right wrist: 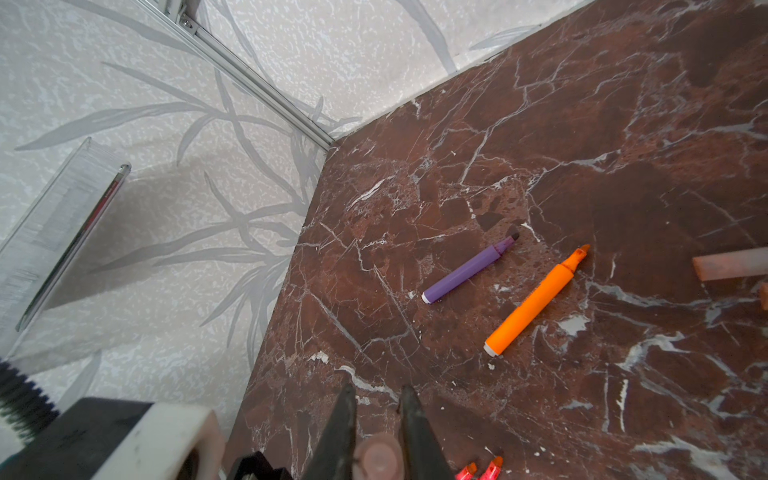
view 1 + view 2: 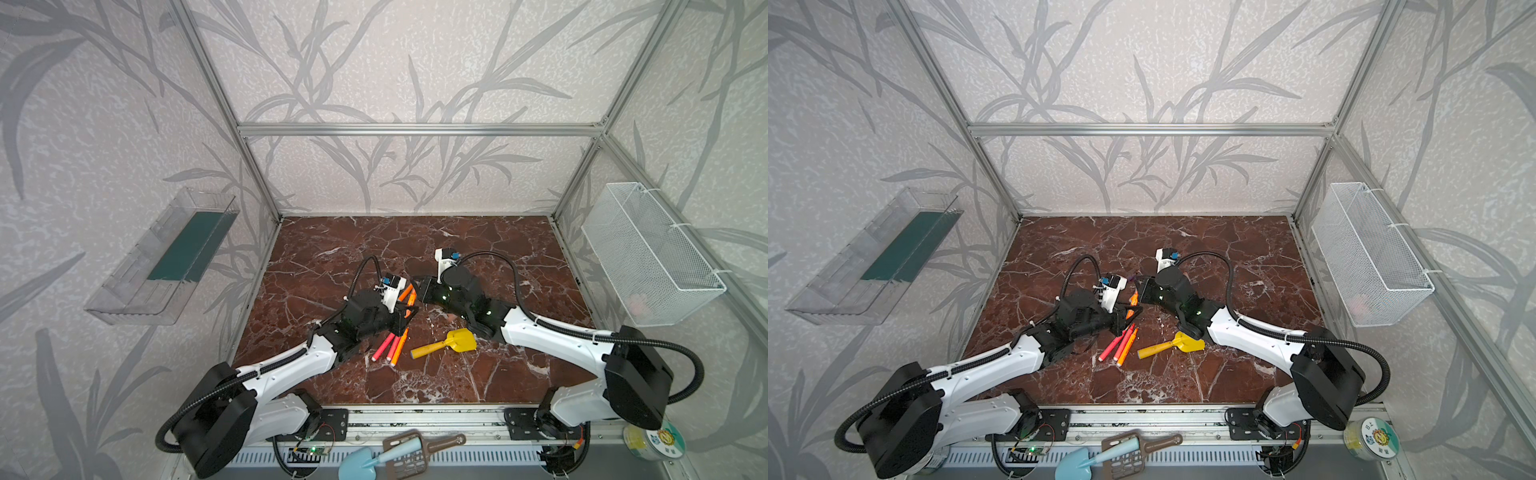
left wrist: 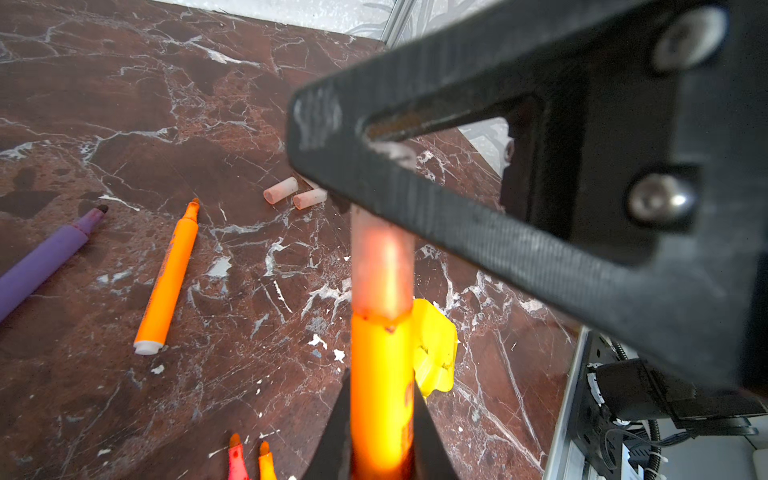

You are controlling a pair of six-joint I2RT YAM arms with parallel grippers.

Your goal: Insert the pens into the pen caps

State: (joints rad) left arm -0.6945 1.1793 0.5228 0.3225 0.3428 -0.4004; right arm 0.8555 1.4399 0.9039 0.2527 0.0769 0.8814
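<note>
At the lower centre of the left wrist view, the left gripper is clamped tight on the barrel of an orange pen. The pen's writing end points away from the wrist, probably so it stays steady as a fixed target. A pale pink pen cap sits over that tip, its rim meeting the barrel, so it looks seated or nearly so. From the upper right of the frame the right gripper reaches across, closed on the cap's far end, seemingly to press it along the pen's axis.

Two spare caps lie just beside each other on the tabletop at mid-frame. At the left, a second orange pen and a purple pen lie uncapped. A yellow toy shovel shows behind the held pen.
</note>
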